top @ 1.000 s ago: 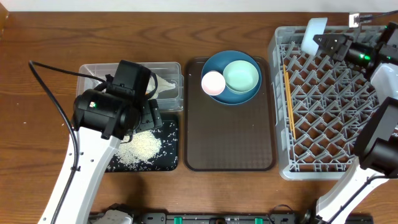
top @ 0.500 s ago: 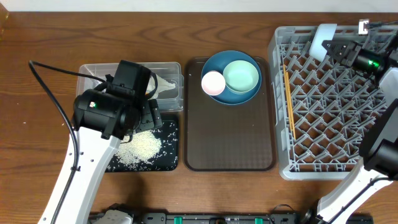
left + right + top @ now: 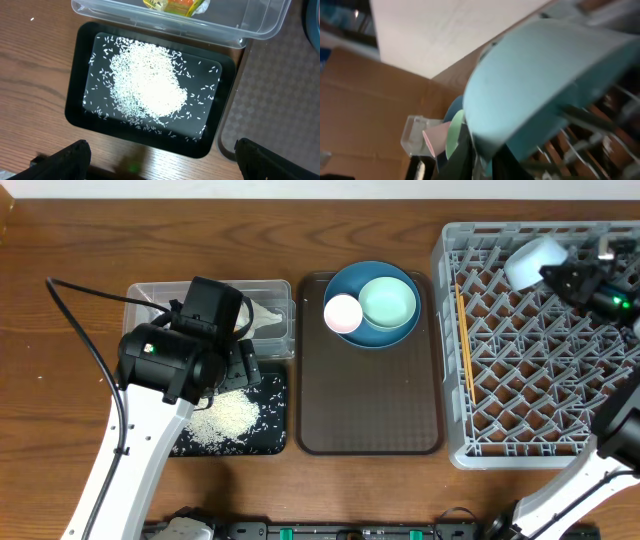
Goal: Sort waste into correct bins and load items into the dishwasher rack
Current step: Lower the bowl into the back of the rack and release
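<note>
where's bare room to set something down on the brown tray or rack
The brown tray is bare from the dark blue bowl to its near edge. The rack is empty right of the chopsticks, except near the light blue bowl. Crowded: the black tray, covered in rice.

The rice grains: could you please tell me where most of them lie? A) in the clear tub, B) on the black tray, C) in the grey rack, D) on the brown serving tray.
B: the left wrist view shows the rice grains heaped on the black tray, while the clear tub beside it holds only a snack wrapper.
</note>
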Robot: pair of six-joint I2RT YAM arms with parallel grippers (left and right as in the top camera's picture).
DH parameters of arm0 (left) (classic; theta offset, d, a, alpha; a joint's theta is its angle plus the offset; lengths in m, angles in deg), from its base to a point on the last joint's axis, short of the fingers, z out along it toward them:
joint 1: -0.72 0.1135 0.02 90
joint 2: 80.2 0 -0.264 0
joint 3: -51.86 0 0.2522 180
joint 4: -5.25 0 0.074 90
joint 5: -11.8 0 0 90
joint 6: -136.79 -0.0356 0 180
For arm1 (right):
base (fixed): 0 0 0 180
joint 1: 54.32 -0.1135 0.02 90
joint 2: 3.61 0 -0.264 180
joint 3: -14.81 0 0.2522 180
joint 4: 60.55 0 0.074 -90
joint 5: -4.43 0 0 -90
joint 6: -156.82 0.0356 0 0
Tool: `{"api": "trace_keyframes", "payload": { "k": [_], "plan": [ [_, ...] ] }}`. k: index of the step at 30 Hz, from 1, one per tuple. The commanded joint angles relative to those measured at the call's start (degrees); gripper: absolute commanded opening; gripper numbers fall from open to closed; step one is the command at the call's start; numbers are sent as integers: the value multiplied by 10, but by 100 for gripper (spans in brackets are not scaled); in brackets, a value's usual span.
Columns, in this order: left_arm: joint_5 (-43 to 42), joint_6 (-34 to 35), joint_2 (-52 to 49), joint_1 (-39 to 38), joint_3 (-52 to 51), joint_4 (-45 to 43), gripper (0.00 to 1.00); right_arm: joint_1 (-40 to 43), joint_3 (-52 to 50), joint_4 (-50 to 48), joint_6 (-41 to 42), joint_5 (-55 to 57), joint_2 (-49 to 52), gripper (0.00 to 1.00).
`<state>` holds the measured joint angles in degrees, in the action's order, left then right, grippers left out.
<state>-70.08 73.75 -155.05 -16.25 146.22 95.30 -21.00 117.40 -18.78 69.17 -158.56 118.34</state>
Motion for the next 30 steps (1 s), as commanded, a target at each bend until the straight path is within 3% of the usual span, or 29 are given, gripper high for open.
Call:
{"api": "trace_keyframes", "payload": {
  "k": [1,9,20,30],
  "plan": [
    [9,-3,-2,3,-1,2,95,24,-4,19,-7,-3,0,16],
    [9,-3,-2,3,-1,2,95,52,-4,47,-7,-3,-4,34],
    [9,-3,-2,3,-1,2,95,59,-4,65,-7,0,-37,35],
    [9,-3,-2,3,-1,2,95,-17,-4,100,-42,264,-163,38]
  ]
}}
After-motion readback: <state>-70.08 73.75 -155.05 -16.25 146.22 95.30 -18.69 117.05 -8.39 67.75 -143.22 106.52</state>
